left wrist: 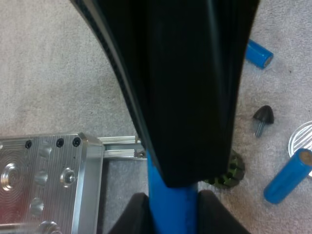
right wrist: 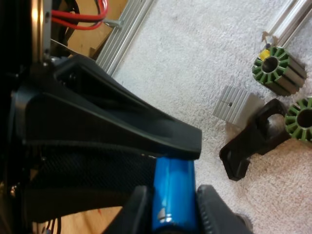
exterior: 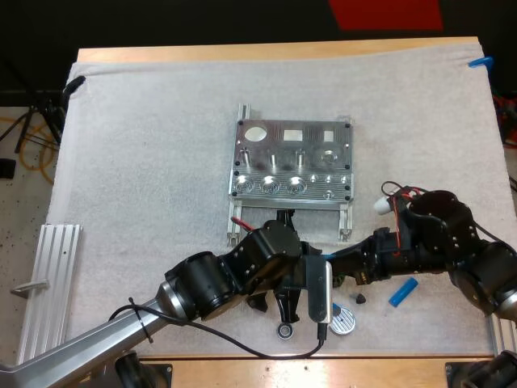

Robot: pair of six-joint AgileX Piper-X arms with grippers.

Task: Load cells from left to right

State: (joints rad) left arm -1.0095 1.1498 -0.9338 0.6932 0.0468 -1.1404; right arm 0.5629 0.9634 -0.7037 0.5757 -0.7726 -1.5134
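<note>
Over the white mat (exterior: 145,162), the metal fixture (exterior: 291,162) is lying flat at centre. We are taking it as the dial in the high view. Our two arms are meeting between 5 and 6 o'clock, just off its near rails.

Left gripper (left wrist: 173,219): its fingers are pressing a blue cell (left wrist: 171,207) from both sides, clenched on it. Right gripper (right wrist: 170,214): likewise clamping blue cell, fingers bearing on both flanks. In each wrist view a black bulk is crossing over the cell. That is probably the other arm's gripper, so we are reading this as one cell gripped by both arms at once, a handover.

Why held so, in our judgement: one arm is fetching from the loose parts at the right, while the other is better placed for the fixture's left side, where loading starts. The cell is riding between the grippers, in no seat. No blue is showing in the fixture.

A loose cell (exterior: 403,292) is lying between 4 and 5 o'clock, farther out. A ribbed round disc (exterior: 343,322) is sitting nearer us, with a small dark part (exterior: 359,298) just beside it at its 1 o'clock.

We are judging the loading barely begun. One grip needs releasing before the other draws off, or the cell risks twisting.
</note>
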